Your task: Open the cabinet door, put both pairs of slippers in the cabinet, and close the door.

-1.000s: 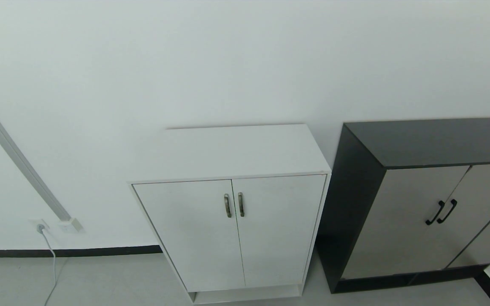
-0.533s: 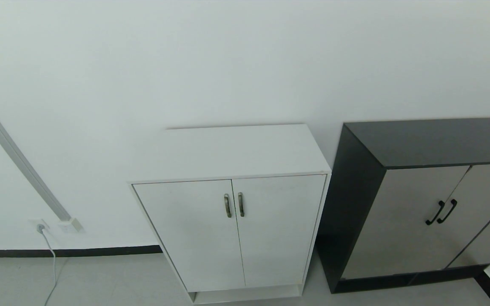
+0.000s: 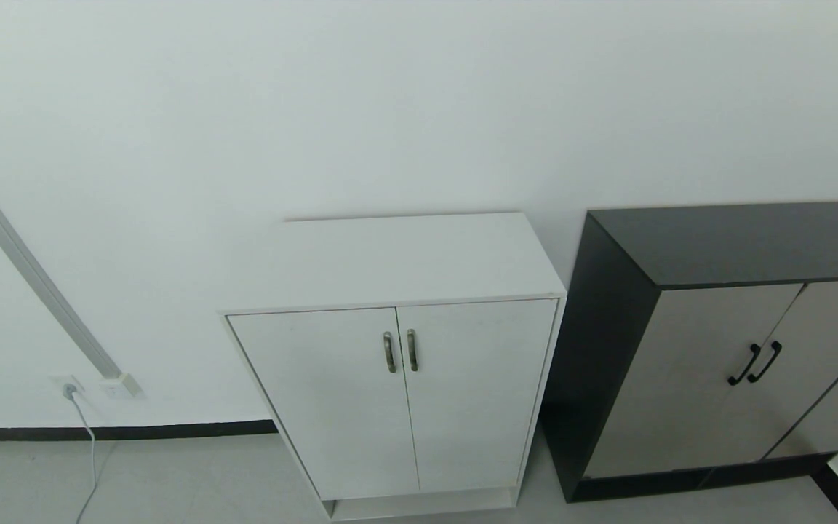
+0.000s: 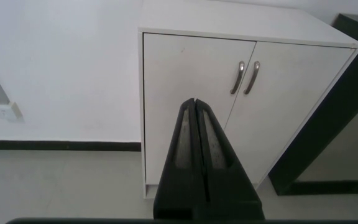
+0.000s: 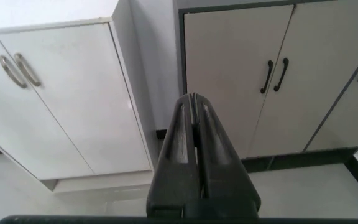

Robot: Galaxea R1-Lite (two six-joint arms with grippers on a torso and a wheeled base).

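White cabinet (image 3: 397,258): two doors, upright, flat top, back against the wall (image 3: 390,109), standing on the floor (image 3: 172,480). Both doors are closed and flush, with a thin seam running down the middle. Left door (image 3: 324,400) and right door (image 3: 473,386) are plain white panels. Each has one vertical metal bar handle: left handle (image 3: 388,352) and right handle (image 3: 412,350), just beside each other on either side of the seam, in the doors' upper half. A recessed white base (image 3: 419,504) sits under the doors.
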